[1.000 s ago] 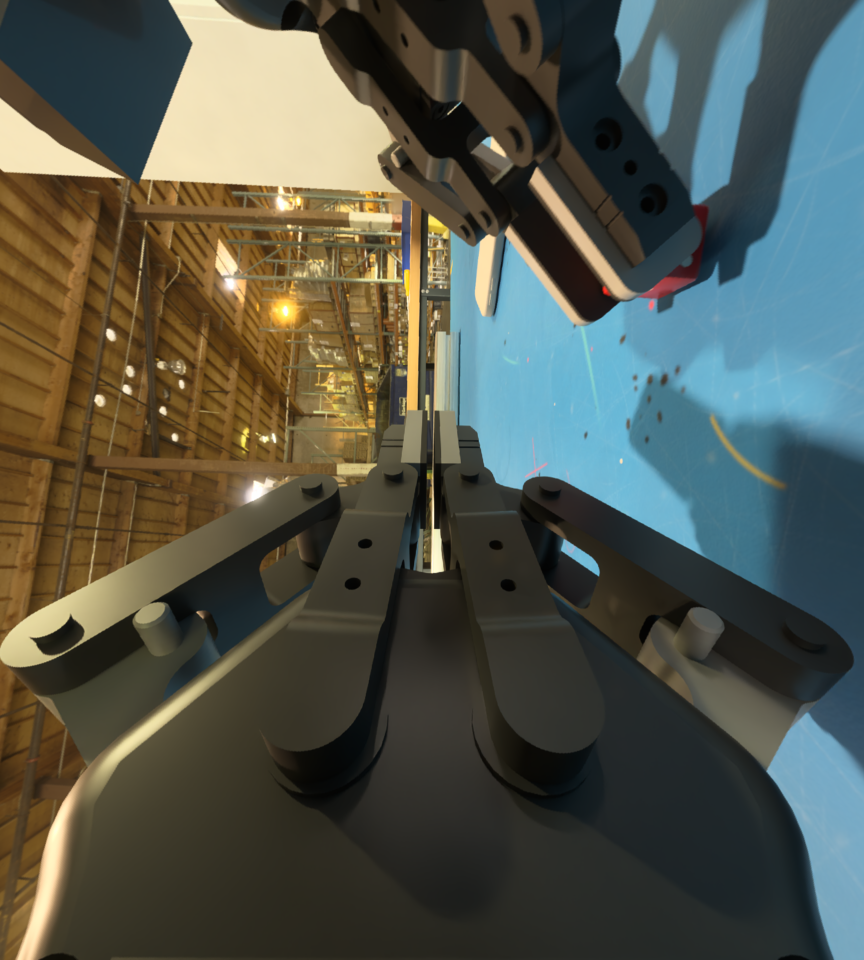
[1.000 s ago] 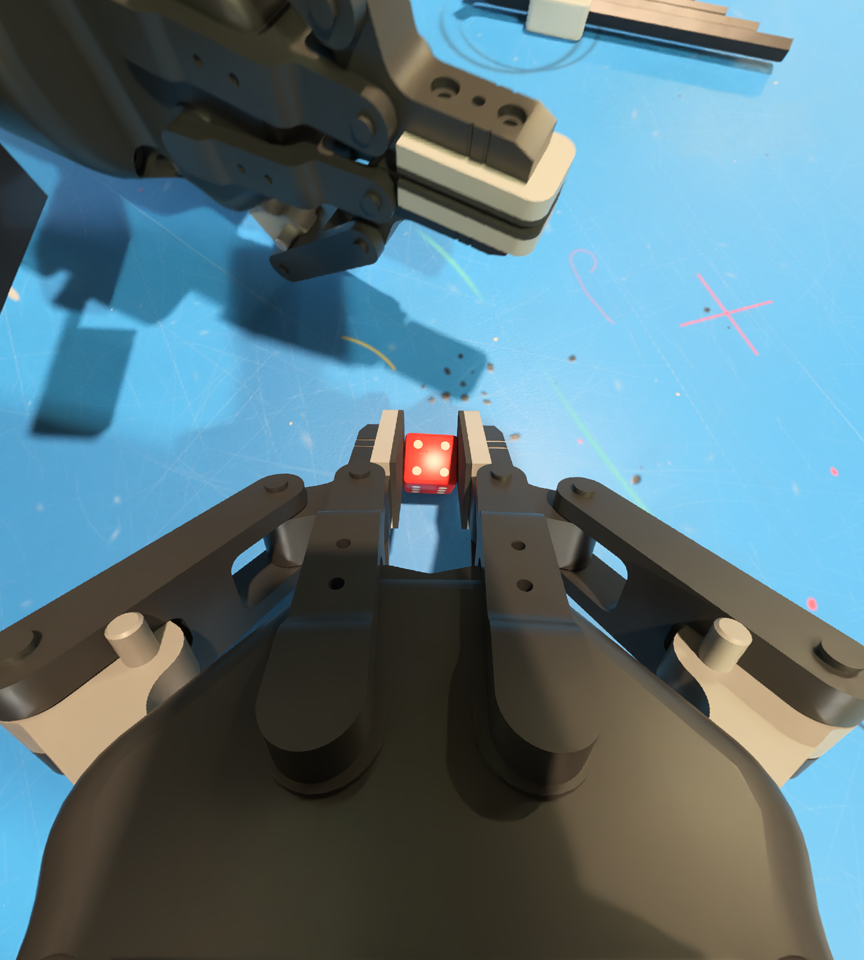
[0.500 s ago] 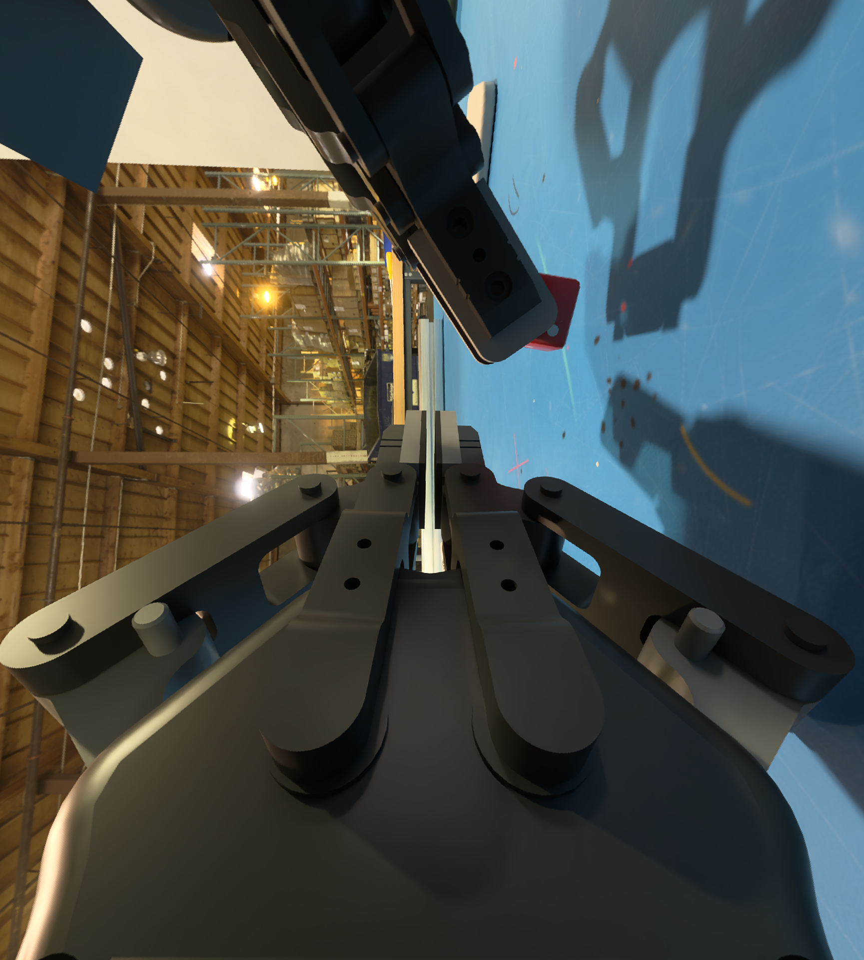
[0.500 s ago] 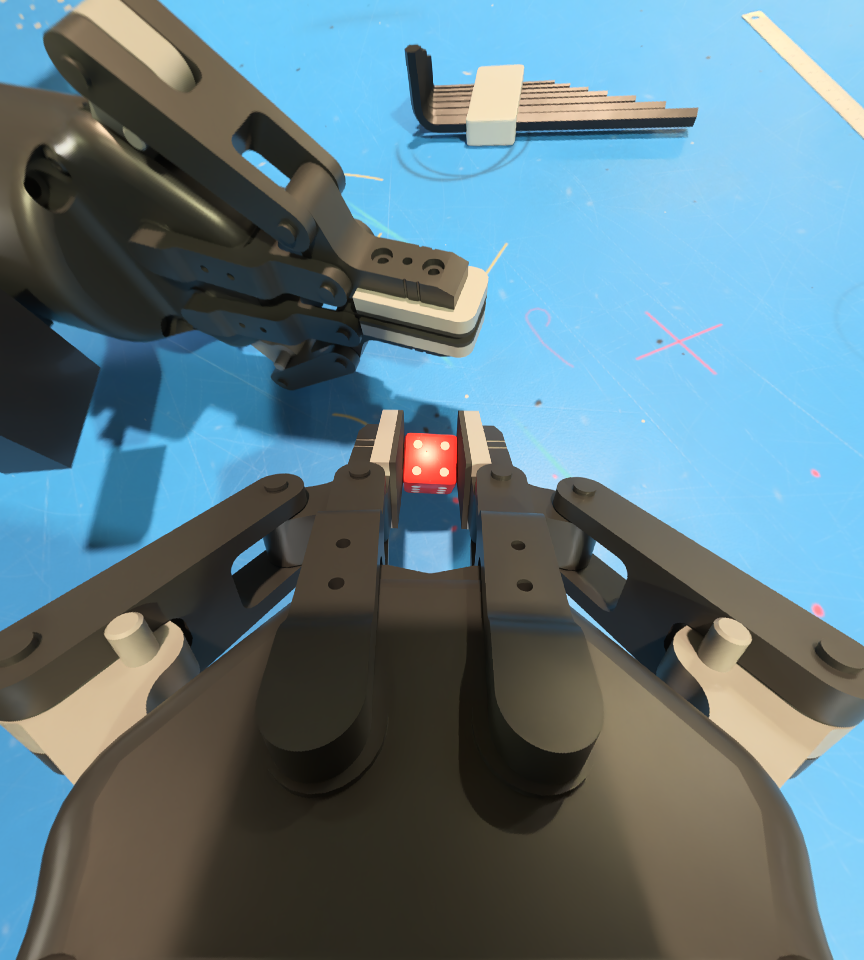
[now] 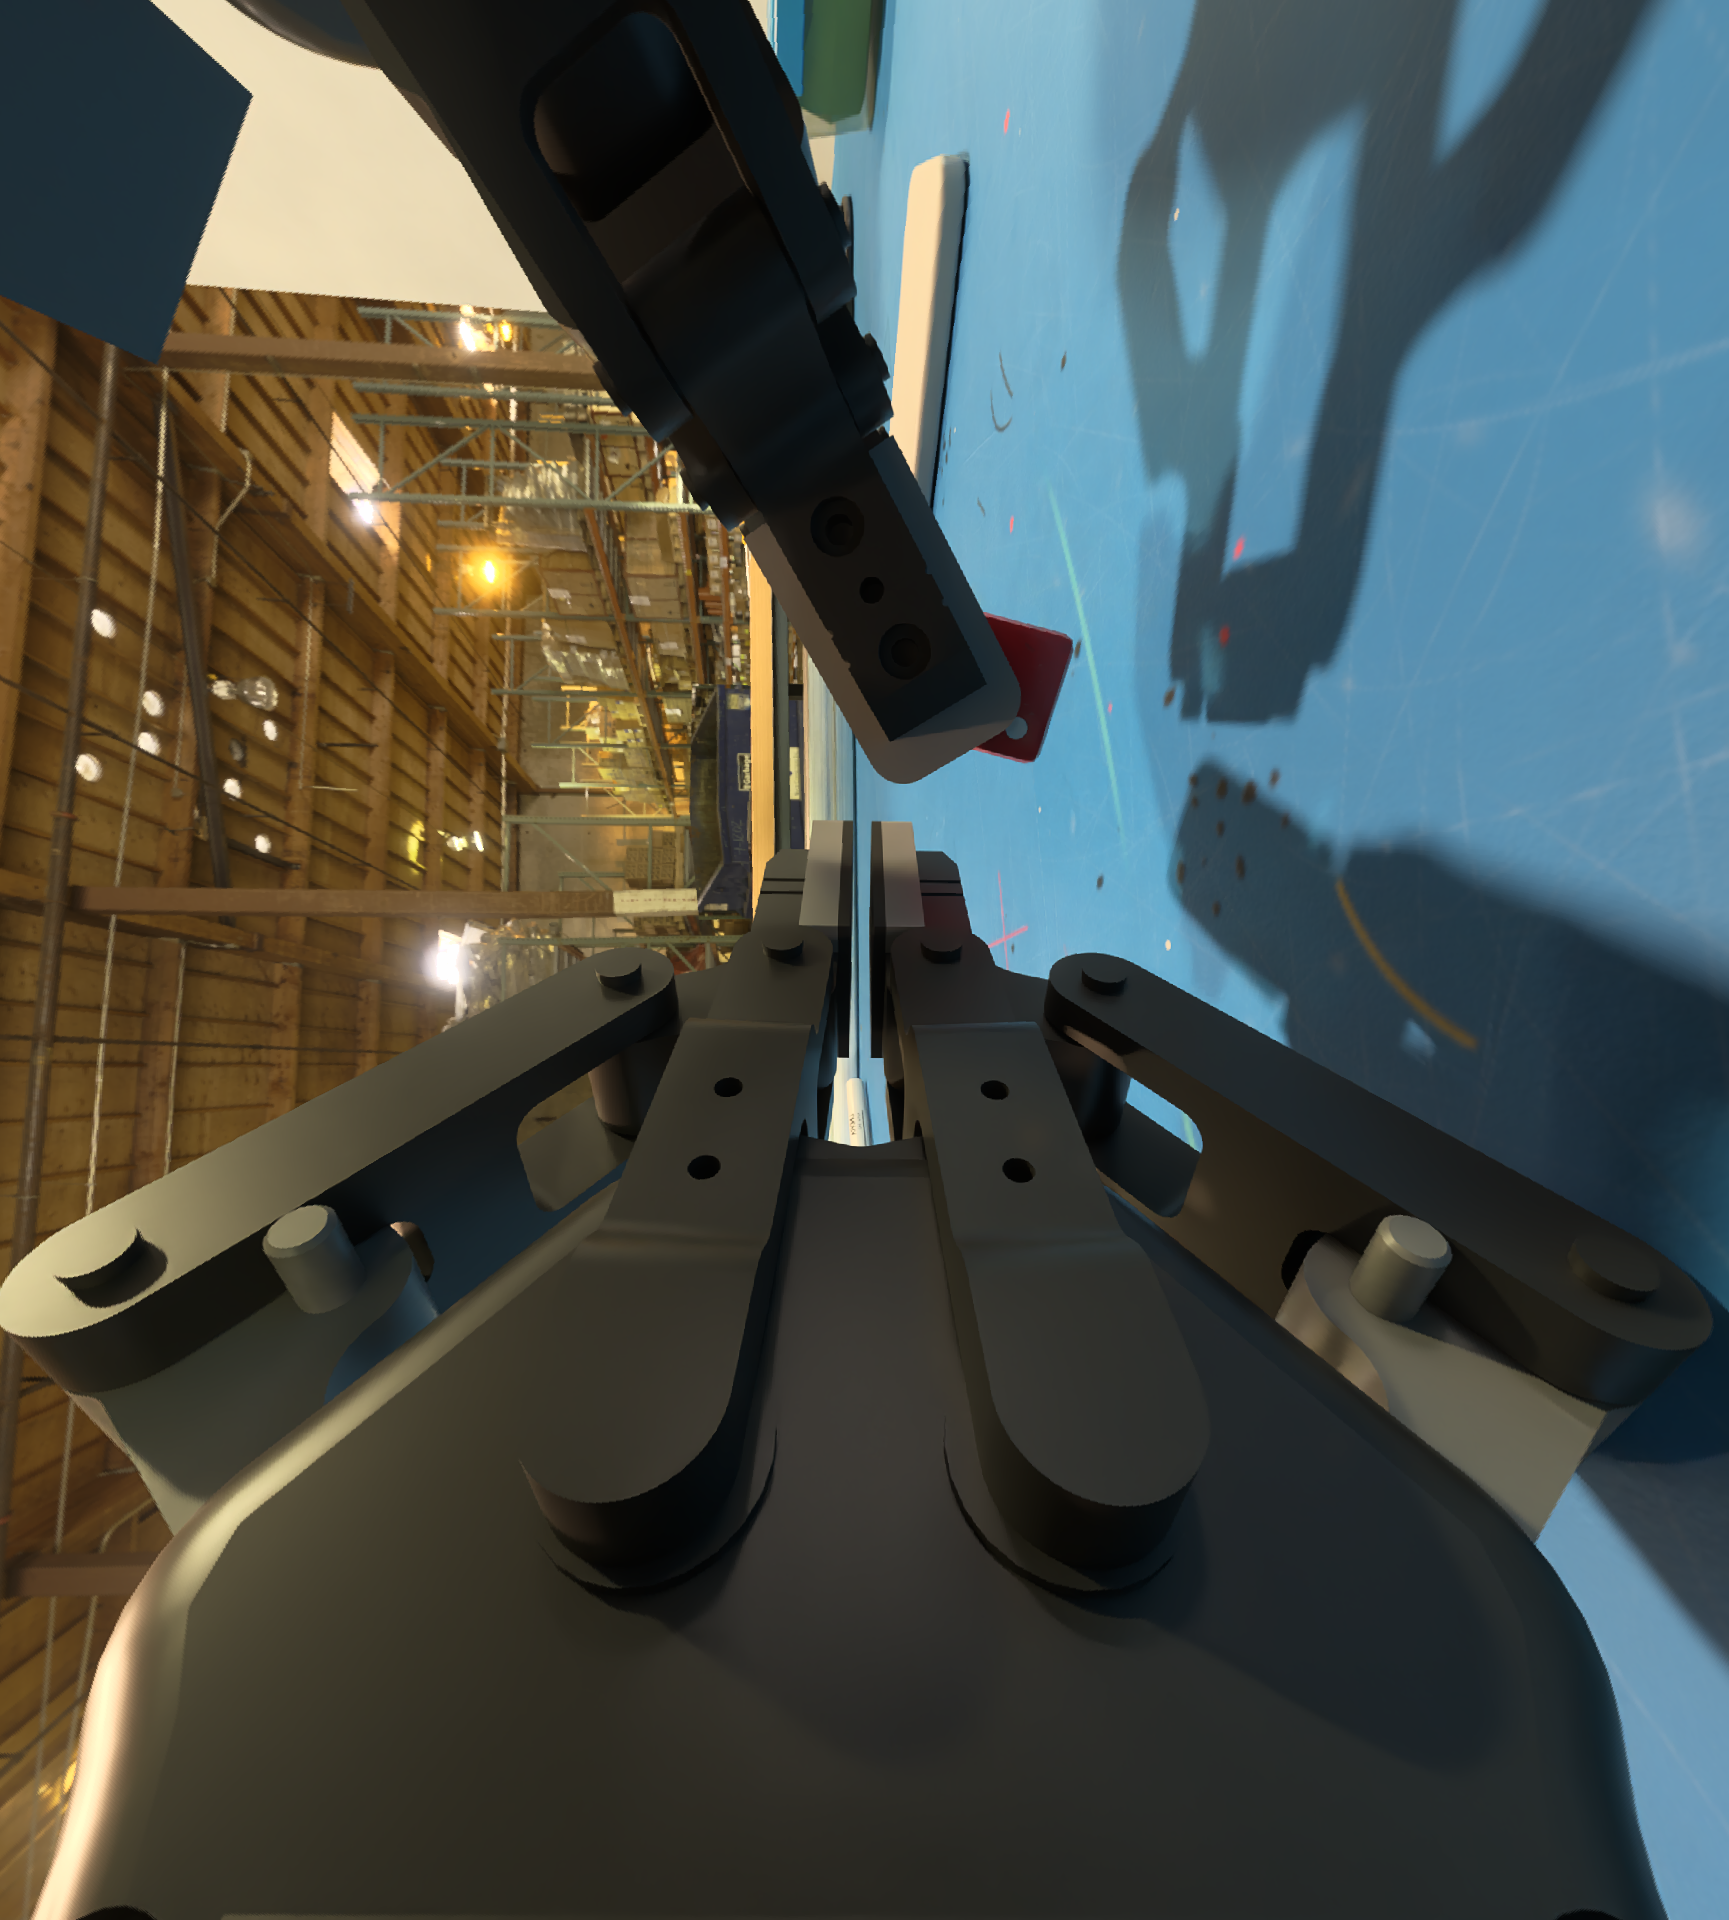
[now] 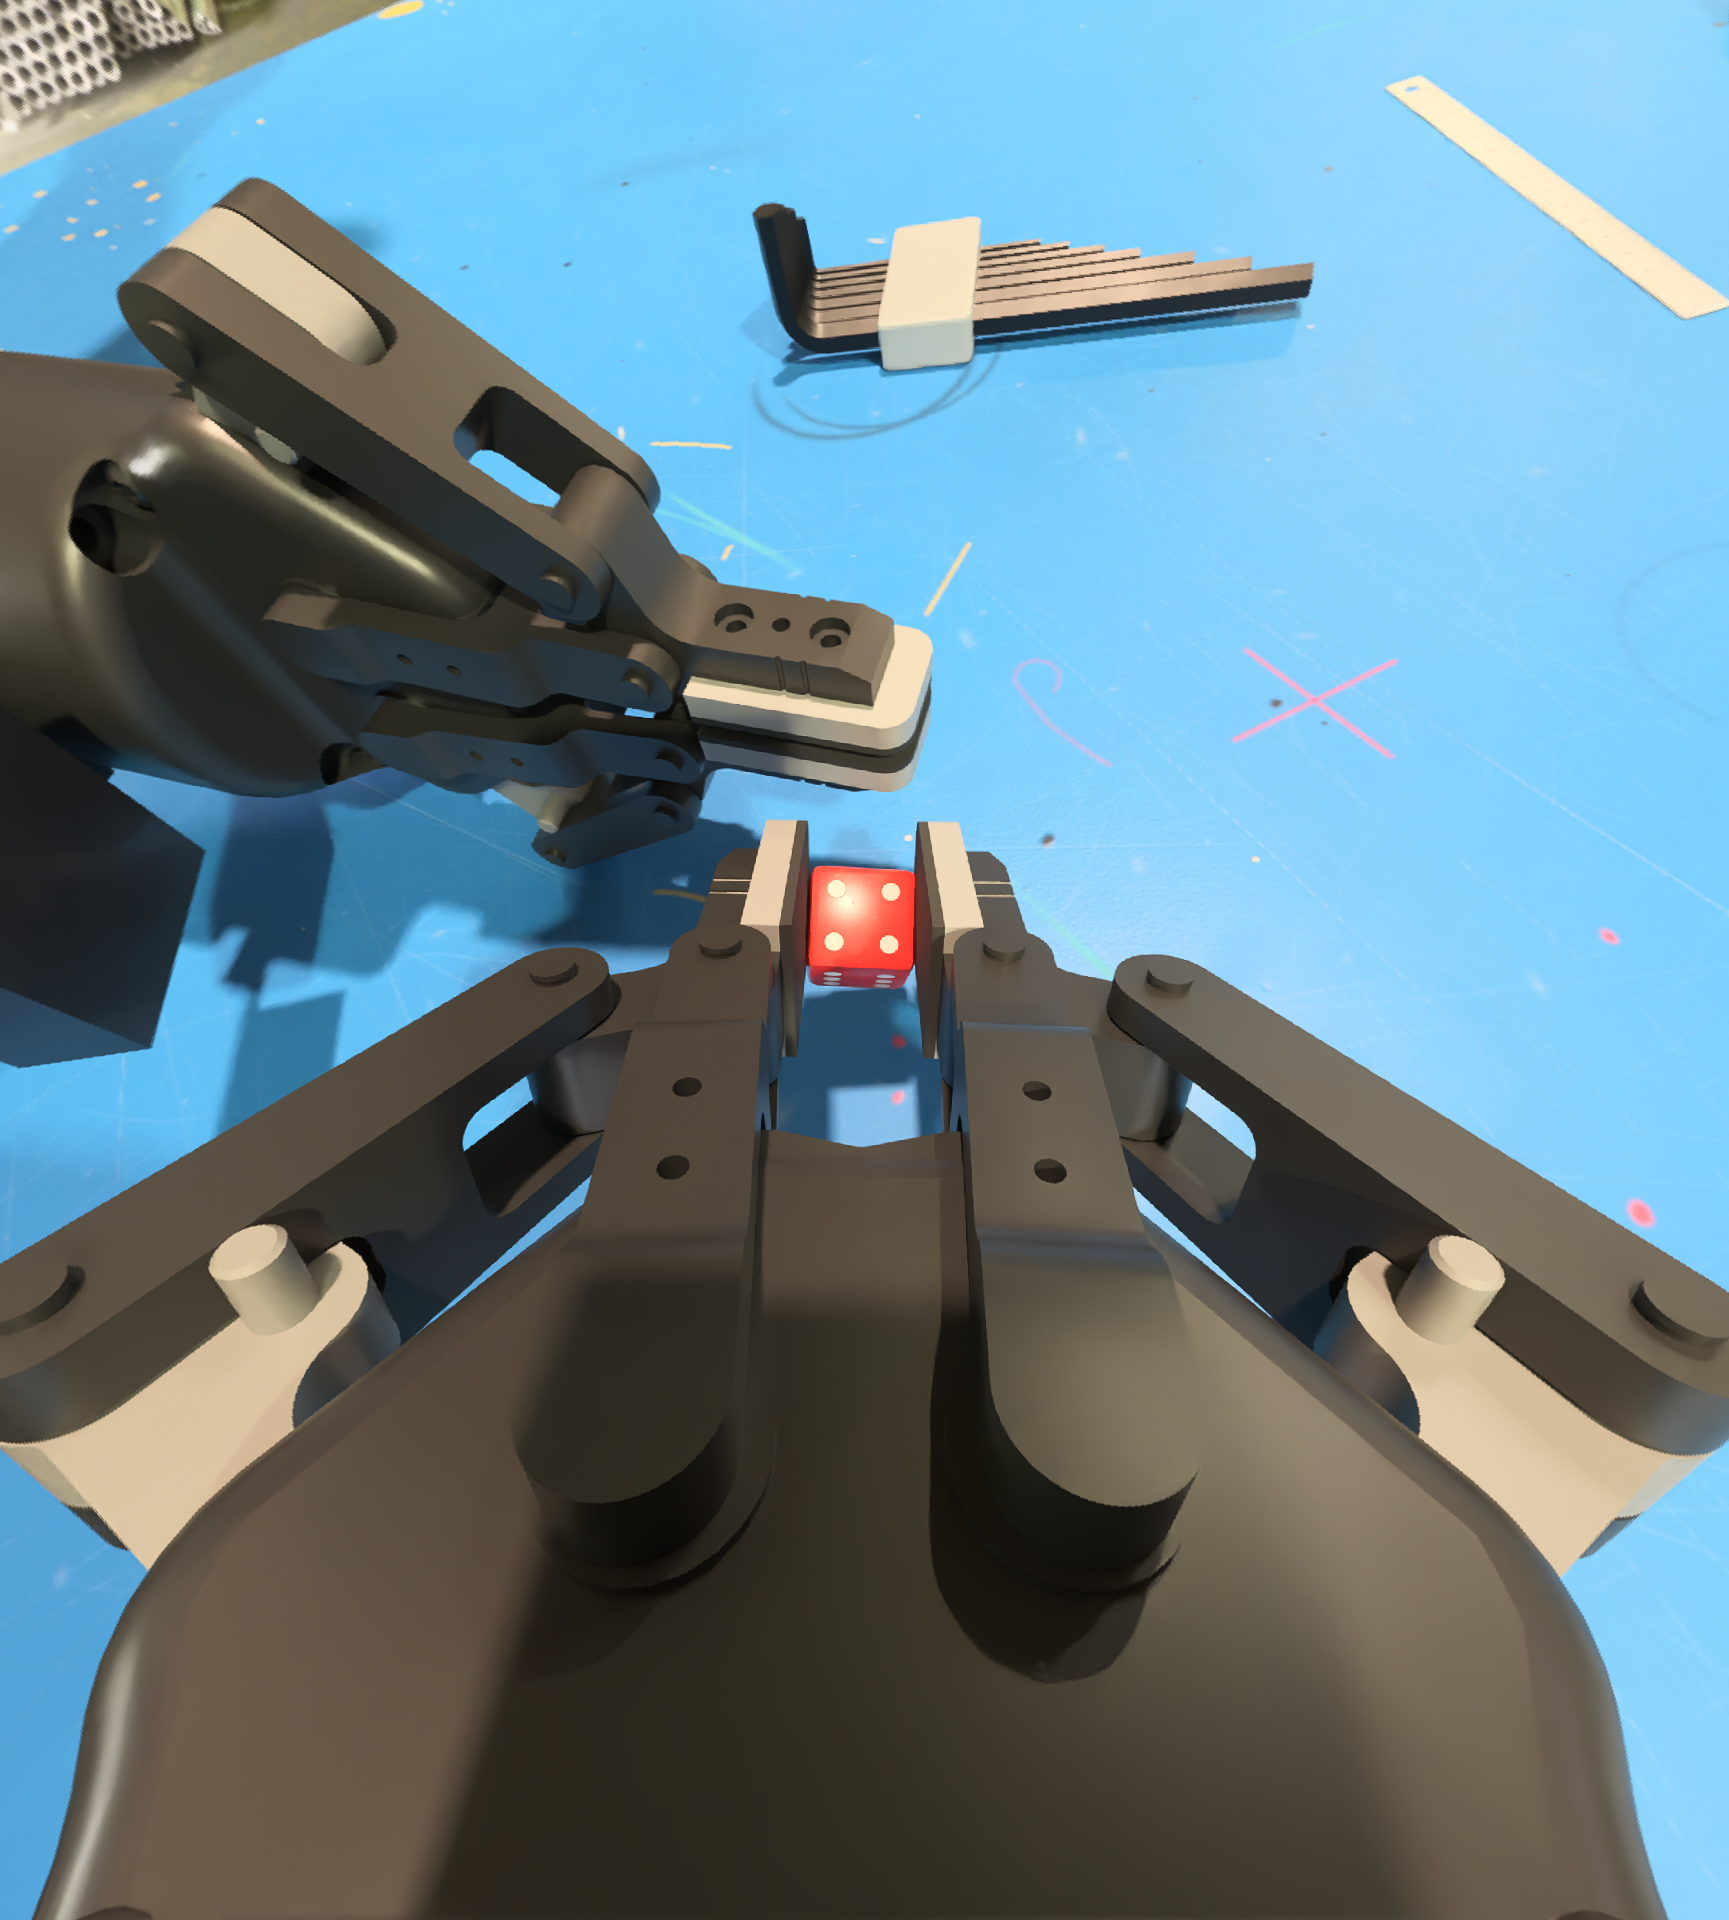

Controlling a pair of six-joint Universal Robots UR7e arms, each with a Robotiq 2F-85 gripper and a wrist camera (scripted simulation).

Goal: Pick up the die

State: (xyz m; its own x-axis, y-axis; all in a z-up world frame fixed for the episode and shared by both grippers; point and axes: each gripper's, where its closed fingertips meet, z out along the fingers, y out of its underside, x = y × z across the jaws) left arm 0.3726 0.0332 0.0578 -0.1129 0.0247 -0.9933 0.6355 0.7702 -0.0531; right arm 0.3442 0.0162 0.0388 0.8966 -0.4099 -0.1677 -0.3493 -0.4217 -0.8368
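The right pincer (image 6: 860,914) grips the die (image 6: 860,925) by opposite flat faces (small, hard, probably slick); left pincer (image 6: 839,717), beside the die, is clenched empty.

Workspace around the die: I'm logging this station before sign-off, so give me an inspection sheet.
Surface: blue table, scratched, with pen marks.
Job's things: red die clamped between the right gripper pads, off the table.
Clutter: hex key set; metal ruler.
Grippers: right shut on the die; left gripper shut, holding nothing, beside it.
Cables: nothing seen.
Surroundings: wooden warehouse wall, shelving.
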